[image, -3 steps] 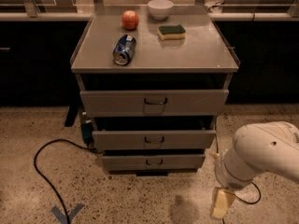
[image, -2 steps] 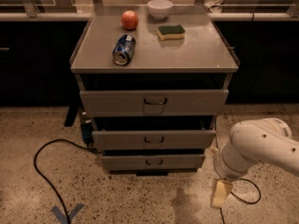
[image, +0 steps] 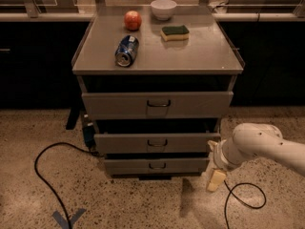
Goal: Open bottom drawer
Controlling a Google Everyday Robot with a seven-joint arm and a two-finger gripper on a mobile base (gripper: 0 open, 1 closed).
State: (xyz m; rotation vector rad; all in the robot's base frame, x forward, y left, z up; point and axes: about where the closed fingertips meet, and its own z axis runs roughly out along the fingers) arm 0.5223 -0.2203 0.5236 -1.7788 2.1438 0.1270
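Note:
The bottom drawer (image: 157, 165) is the narrowest grey front of three, low on the cabinet, with a small dark loop handle (image: 157, 165) at its centre. It stands only slightly out, and its inside does not show. My gripper (image: 215, 180) hangs from the white arm (image: 259, 144) at the lower right, just off the drawer's right end and near the floor. It touches nothing that I can see.
The mid-sized drawer (image: 157, 142) and the tallest drawer (image: 158, 103) are above. On the cabinet top (image: 200, 56) lie a blue can (image: 127, 50), an apple (image: 133, 20), a sponge (image: 174, 32) and a white bowl (image: 163, 8). A black cable (image: 43, 175) loops on the floor.
My arm and gripper have moved left, closer to the right end of the bottom drawer. The drawers have not moved.

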